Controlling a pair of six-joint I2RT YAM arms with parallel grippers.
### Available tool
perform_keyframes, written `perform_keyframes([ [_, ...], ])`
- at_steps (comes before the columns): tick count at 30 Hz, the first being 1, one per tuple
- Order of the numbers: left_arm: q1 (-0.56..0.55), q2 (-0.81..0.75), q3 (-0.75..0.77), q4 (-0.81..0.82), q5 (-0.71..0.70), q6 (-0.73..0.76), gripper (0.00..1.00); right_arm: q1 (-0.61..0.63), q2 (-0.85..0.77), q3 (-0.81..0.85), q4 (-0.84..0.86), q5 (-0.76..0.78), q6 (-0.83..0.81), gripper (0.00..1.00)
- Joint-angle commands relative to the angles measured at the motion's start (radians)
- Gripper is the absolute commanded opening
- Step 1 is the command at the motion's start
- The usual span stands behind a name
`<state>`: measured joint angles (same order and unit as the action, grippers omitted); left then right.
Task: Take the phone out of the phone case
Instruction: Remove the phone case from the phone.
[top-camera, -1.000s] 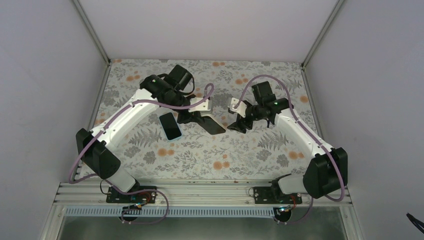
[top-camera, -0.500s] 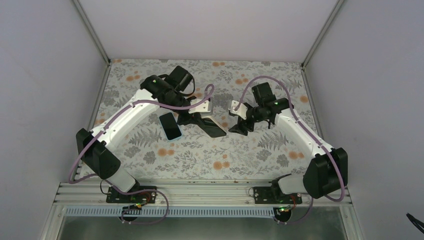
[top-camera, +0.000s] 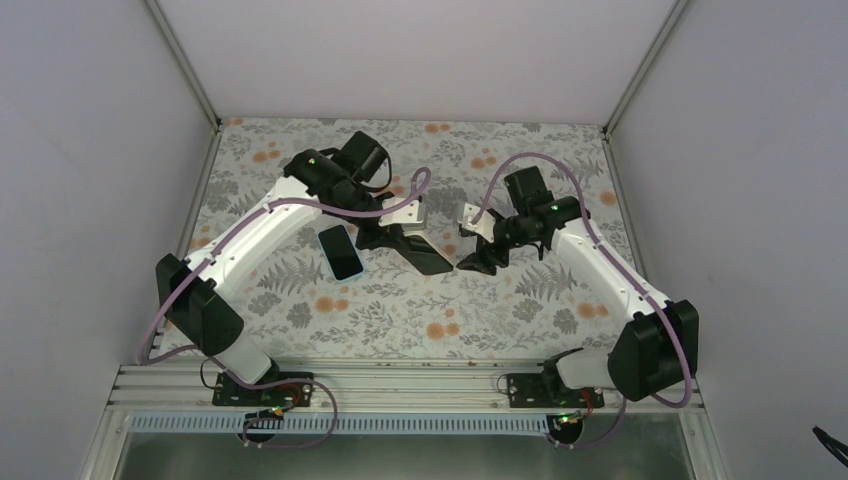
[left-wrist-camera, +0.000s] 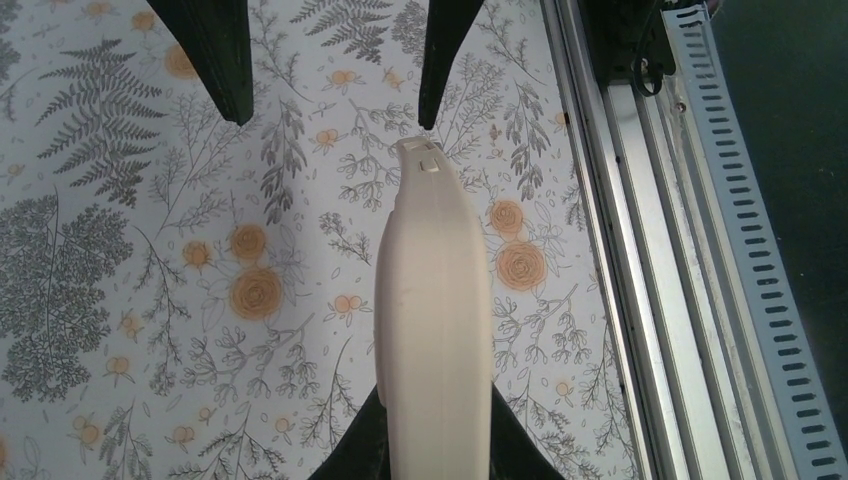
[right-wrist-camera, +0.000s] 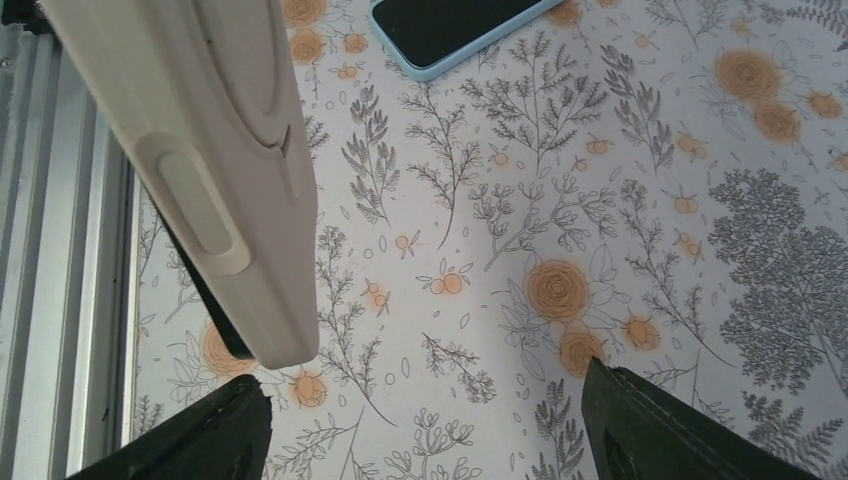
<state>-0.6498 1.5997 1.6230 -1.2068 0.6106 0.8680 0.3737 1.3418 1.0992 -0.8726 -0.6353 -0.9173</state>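
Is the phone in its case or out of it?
In. Another phone lies flat on the table, screen up, on its own; the left gripper is shut on the cream case, with its phone still in it.

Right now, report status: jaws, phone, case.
Left gripper, jaws shut on phone case. Right gripper, jaws open, off the case's free end. Phone still in case. Nothing in the way.

Floral-print tablecloth (top-camera: 400, 320) covered the table, grey ferns and orange blooms. Aluminium rail (top-camera: 400, 385) ran along the near edge, with a perforated strip (top-camera: 420, 423) just beyond it. Plain pale walls (top-camera: 90, 150) enclosed three sides, with metal corner posts (top-camera: 185, 65).
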Motion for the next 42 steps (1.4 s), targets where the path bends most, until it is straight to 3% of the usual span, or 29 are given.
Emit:
perform_keyframes([
  [1,0.003,-0.010,0.037,0.022,0.051,0.005,0.02,0.014,0.005,0.020,-0.031,-0.042,-0.020,0.80],
  [26,0.003,-0.006,0.043,0.010,0.078,0.012,0.02,0.019,0.030,-0.004,0.095,-0.008,0.036,0.80],
  [42,0.006,0.038,0.153,-0.124,0.239,0.088,0.02,0.042,0.014,0.003,0.421,0.140,0.221,0.81],
])
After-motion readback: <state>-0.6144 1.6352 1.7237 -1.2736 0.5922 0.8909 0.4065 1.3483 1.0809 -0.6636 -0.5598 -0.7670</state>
